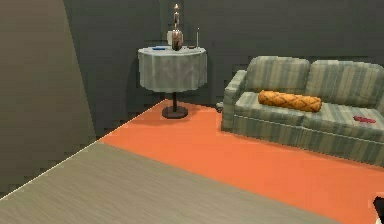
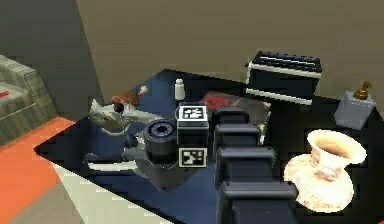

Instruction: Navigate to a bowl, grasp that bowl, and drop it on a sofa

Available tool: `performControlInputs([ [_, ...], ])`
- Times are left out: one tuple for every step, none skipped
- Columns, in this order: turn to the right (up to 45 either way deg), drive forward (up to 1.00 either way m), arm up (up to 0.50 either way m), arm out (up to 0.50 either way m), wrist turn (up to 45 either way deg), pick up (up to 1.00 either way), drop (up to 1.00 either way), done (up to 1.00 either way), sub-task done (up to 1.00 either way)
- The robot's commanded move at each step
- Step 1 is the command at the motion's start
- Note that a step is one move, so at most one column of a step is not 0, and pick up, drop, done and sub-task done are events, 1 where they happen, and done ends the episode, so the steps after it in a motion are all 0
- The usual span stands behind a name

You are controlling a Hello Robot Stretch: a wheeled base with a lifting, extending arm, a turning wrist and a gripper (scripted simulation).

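While the drop place is already plain in the forward view, the bowl itself is not. There the striped sofa stands against a dark wall with an orange cushion along its seat and a small red thing near one end. Just off the sofa's other end stands a round cloth-covered table bearing a tall statue-like piece and a flat blue thing. An orange rug spreads from the sofa's foot. In the arm side view the sofa's striped end shows beside a dark, crowded tabletop, over which the arm reaches. The fingers point toward the sofa. Their state cannot be told, nor whether they hold anything, since things lie on the tabletop right at them. On the sofa's side of the fingers, and a little farther out, lies a silver-grey rounded thing. It is probably the bowl, though its shape does not settle that, and no long axis can be read. The next move would seem to turn on closing that sofa-ward gap. A small pale bottle, a dark box and a cream vase stand farther from the sofa than the fingers.
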Motion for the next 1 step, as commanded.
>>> performControlInputs([
  [0.0,0.0,0.0,0.0,18.0,0.0,0.0,0.0,0.0],
])
